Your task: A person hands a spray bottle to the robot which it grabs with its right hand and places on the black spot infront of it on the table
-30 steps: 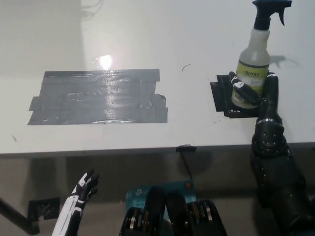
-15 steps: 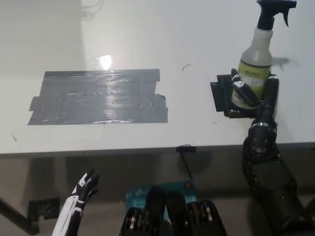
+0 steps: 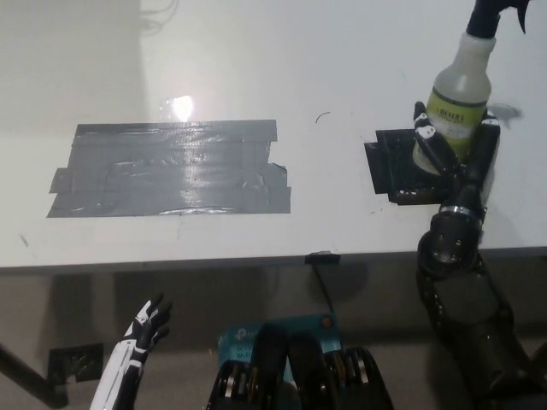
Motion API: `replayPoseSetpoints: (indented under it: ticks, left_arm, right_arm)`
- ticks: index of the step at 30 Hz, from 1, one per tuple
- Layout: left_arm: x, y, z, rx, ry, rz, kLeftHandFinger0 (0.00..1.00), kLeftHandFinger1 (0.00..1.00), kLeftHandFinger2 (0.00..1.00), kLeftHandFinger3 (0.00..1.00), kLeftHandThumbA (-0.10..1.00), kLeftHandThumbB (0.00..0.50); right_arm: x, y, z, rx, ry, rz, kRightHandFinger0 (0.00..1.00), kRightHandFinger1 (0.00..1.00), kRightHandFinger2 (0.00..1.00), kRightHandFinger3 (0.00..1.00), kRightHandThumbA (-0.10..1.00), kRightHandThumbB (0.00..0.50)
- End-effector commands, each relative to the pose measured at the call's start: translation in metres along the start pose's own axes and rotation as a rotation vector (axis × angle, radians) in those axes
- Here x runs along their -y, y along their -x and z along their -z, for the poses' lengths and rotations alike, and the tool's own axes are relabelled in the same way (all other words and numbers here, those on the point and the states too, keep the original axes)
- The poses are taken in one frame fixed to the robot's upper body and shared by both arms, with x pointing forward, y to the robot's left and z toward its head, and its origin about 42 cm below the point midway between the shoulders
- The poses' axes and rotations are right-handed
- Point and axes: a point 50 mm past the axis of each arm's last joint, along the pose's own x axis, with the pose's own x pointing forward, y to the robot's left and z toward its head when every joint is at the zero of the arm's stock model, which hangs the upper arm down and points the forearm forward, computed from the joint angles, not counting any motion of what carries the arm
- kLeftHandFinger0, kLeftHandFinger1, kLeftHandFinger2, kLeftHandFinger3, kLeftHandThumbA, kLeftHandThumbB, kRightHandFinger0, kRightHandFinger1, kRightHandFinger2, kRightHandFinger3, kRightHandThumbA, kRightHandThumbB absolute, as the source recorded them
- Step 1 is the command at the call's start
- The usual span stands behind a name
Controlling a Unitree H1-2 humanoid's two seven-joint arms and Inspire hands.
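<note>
Overhead, the head view looks steeply down on a white table (image 3: 342, 51), and the black right hand (image 3: 457, 158) reaches up over its near edge at the right of the picture. Its fingers (image 3: 430, 137) wrap around the lower body of the spray bottle (image 3: 461, 98), so the hand is clamped on it. That bottle is pale with a yellow-green label and a dark trigger head that runs off the top edge; it leans slightly to the right. It sits over the right part of the black spot (image 3: 393, 166), a small dark patch near the table's front edge, though whether its base touches the surface cannot be made out behind the fingers. Well apart to the left lies a broad patch of grey tape (image 3: 171, 166), flat on the tabletop. Down at the lower left, below the table edge, the white left hand (image 3: 147, 325) rests with its fingers spread and nothing in them.
</note>
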Motion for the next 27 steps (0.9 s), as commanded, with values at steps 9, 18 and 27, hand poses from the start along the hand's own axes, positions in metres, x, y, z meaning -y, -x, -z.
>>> replayPoseSetpoints:
  ticks: [9,18,27]
  left_arm:
    - [-0.004,-0.005,-0.013,0.064,-0.016,-0.006,1.00,1.00,1.00,1.00,1.00,0.012]
    - [-0.003,-0.006,-0.015,0.068,-0.019,0.002,1.00,1.00,1.00,1.00,1.00,0.000]
    - [-0.003,-0.007,-0.014,0.077,-0.013,0.003,1.00,1.00,1.00,1.00,1.00,0.005]
  right_arm:
    - [-0.026,-0.019,-0.058,0.218,-0.157,-0.029,0.00,0.07,0.29,0.22,0.70,0.362]
    - [-0.032,-0.011,-0.049,0.188,-0.136,-0.043,0.02,0.11,0.32,0.22,0.70,0.379]
    - [-0.034,-0.010,-0.034,0.137,-0.085,-0.044,0.02,0.14,0.32,0.18,0.75,0.383]
